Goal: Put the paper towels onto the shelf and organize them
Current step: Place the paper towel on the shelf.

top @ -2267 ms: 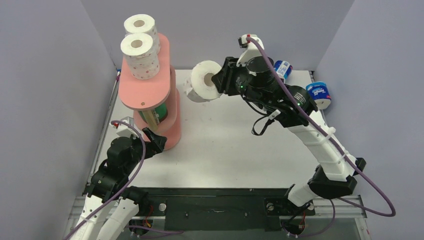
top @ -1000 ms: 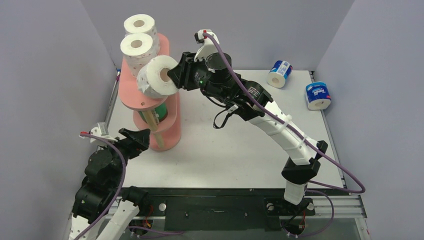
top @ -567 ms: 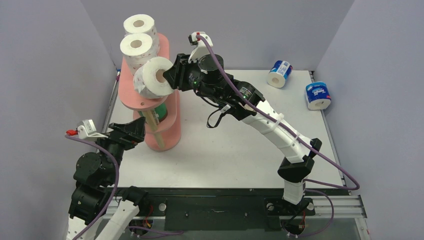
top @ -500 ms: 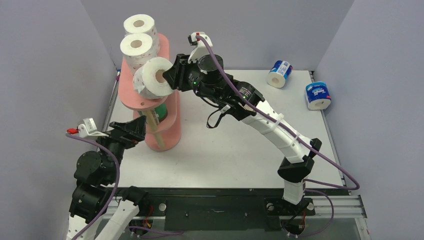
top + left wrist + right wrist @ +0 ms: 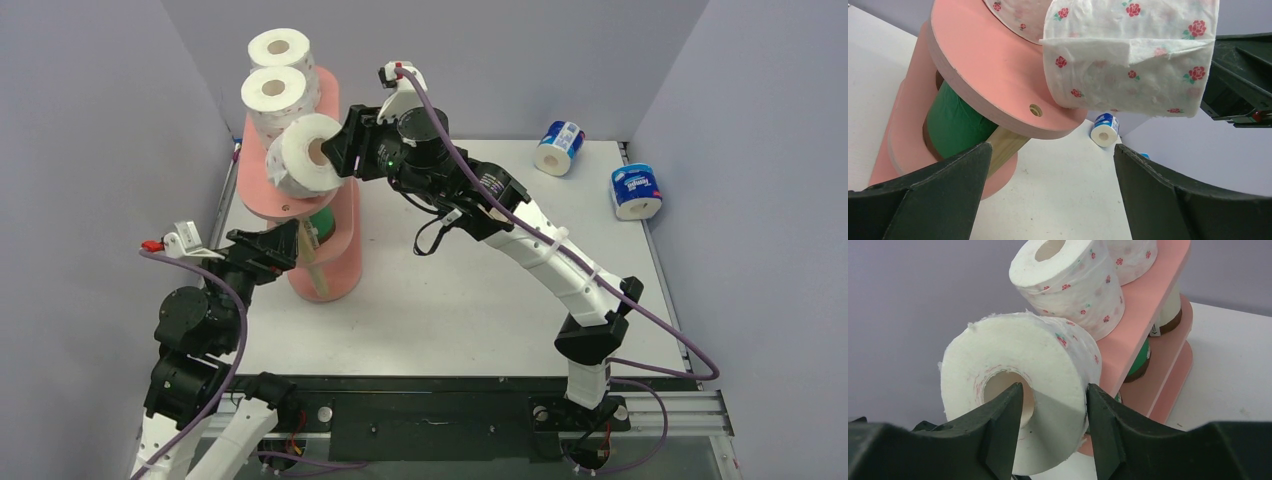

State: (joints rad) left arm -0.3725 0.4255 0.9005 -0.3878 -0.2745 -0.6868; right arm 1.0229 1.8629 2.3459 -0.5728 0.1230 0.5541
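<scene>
The salmon-pink shelf (image 5: 268, 205) stands at the far left. Two red-dotted white rolls (image 5: 272, 92) stand on its top board. My right gripper (image 5: 337, 157) is opening on a third dotted roll (image 5: 298, 157), one finger in the core and one on the outer side. The roll is tilted at the near end of the top board, its lower edge at the board. In the right wrist view my gripper's fingers are loosened around this roll's wall. My left gripper (image 5: 272, 247) is open and empty beside the shelf's near post. A green-wrapped roll (image 5: 322, 222) sits on the middle tier.
Two blue-white wrapped rolls (image 5: 558, 147) (image 5: 636, 190) lie at the table's far right, by the walls. A cream roll (image 5: 1170, 305) stands further back on the middle tier. Grey walls close in the left, back and right sides.
My right arm has carried the dotted roll left from mid-table to the near end of the shelf's top board. My left arm rose and turned its gripper toward the shelf's near post.
</scene>
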